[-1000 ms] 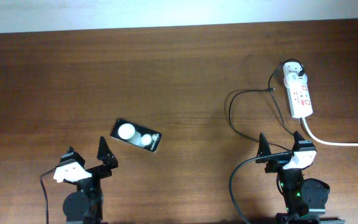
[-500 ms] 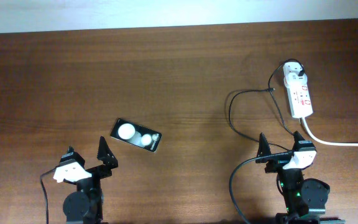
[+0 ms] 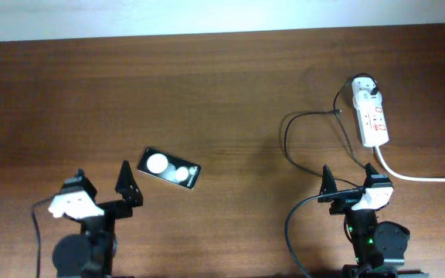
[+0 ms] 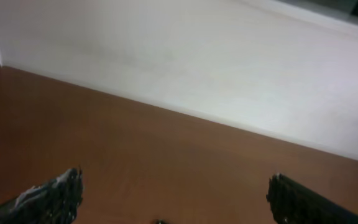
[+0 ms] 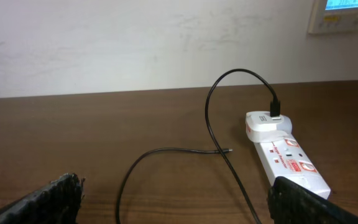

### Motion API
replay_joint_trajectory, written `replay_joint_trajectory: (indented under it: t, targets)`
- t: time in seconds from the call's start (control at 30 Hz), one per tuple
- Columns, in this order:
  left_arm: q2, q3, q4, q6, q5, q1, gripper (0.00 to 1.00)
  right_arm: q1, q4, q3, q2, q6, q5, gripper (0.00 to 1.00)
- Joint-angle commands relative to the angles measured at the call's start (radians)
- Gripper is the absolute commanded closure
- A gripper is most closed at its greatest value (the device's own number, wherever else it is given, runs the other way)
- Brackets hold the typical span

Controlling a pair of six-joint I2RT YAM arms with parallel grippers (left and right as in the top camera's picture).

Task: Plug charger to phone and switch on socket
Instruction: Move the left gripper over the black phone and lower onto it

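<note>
The black phone (image 3: 169, 168) lies face up on the table, left of centre, with two white glare spots. My left gripper (image 3: 103, 187) is open just below and left of it; its wrist view (image 4: 176, 190) shows only bare table and wall. The white socket strip (image 3: 371, 113) lies at the far right, also in the right wrist view (image 5: 286, 157). The black charger cable (image 3: 293, 150) is plugged into the strip's far end and loops left, its free connector tip (image 5: 229, 150) on the table. My right gripper (image 3: 352, 181) is open and empty, below the strip (image 5: 176, 193).
The strip's thick white lead (image 3: 416, 176) runs off to the right edge. A white wall (image 5: 135, 43) borders the table's far edge. Each arm's own black cable hangs near its base.
My left arm has shifted to the left and turned a little. The right arm, phone, cable and strip have not moved.
</note>
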Motion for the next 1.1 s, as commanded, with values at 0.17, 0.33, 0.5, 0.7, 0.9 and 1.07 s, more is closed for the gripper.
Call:
replay_joint_trajectory:
  t: [0.17, 0.33, 0.5, 0.7, 0.9, 1.07]
  targets:
    - [0.655, 0.728, -0.548, 0.016, 0.056, 0.003, 0.01, 0.008, -0.001, -0.008, -0.003, 0.005, 0.008, 0.01]
    - [0.924, 1.059, -0.862, 0.016, 0.162, -0.016, 0.01, 0.008, -0.001, -0.008, -0.003, 0.005, 0.008, 0.01]
    - [1.002, 1.057, -0.936, -0.050, 0.262, -0.016, 0.01, 0.008, -0.001, -0.008, -0.003, 0.005, 0.008, 0.01]
    - [1.057, 1.068, -0.990, -0.387, 0.032, -0.085, 0.01, 0.008, -0.001, -0.008, -0.003, 0.005, 0.008, 0.01]
    - [1.284, 1.247, -1.116, -0.591, -0.040, -0.163, 0.02, 0.008, -0.001, -0.008, -0.003, 0.005, 0.008, 0.01]
    - [1.480, 1.301, -1.131, -0.845, 0.016, -0.162, 0.01, 0.008, -0.001, -0.008, -0.003, 0.005, 0.008, 0.01]
